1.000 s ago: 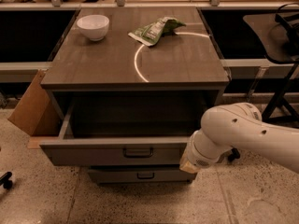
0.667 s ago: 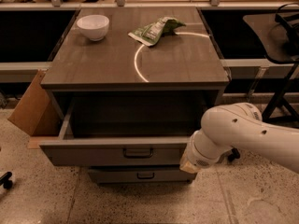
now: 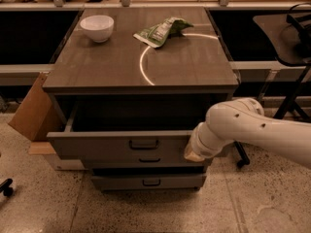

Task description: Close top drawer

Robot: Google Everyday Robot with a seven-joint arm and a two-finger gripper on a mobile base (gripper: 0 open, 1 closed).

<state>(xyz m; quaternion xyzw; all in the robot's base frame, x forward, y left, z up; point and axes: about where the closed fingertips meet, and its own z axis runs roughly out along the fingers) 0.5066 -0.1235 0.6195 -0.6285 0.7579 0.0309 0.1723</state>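
- The top drawer (image 3: pixel 97 144) of a grey cabinet stands pulled out, its plain box open, with a dark bail handle (image 3: pixel 144 143) at the centre of its front.
- The gripper (image 3: pixel 194 154), on a white arm (image 3: pixel 252 130) reaching in from the right, sits against the drawer front's right end, likely placed to push it in. Whether it is wide or narrow cannot be told.
- On the brown tabletop (image 3: pixel 97 72) rest a white bowl (image 3: pixel 96 27) and a green snack bag (image 3: pixel 163 30).
- A cardboard box (image 3: pixel 31 110) leans at the left on the speckled floor (image 3: pixel 48 203).
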